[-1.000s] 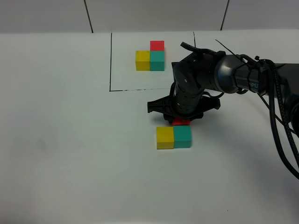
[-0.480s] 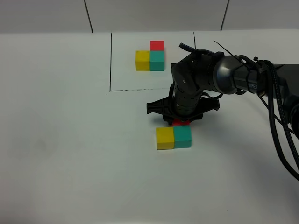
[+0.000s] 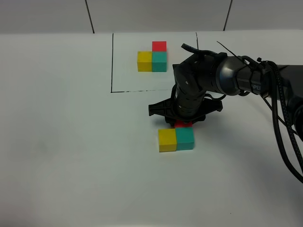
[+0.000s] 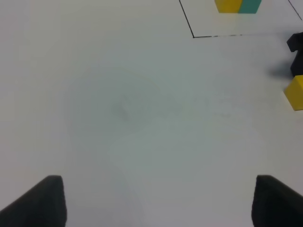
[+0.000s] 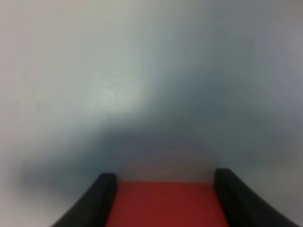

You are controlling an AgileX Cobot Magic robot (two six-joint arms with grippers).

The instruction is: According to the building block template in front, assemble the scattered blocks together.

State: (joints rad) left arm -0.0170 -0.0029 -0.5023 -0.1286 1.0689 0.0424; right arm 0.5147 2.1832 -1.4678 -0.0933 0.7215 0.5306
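Note:
The template (image 3: 152, 56) is a yellow, teal and red L-shaped cluster inside a thin black line (image 3: 112, 61) at the back. A larger yellow block (image 3: 167, 140) and teal block (image 3: 185, 138) sit side by side in the middle of the table. My right gripper (image 3: 183, 121) is low just behind the teal block, shut on the red block (image 3: 183, 124), which is mostly hidden under it. In the right wrist view the red block (image 5: 163, 205) fills the gap between the dark fingers (image 5: 100, 201). My left gripper (image 4: 158, 203) is open and empty above bare table.
The white table (image 3: 71, 142) runs wide to the left and front. The right arm's black cables (image 3: 284, 137) hang at the right. The left wrist view shows the yellow block (image 4: 296, 92), a corner of the black line (image 4: 193, 36) and part of the template (image 4: 236, 5).
The right arm has edged very slightly left over the red block. The blocks have not visibly moved.

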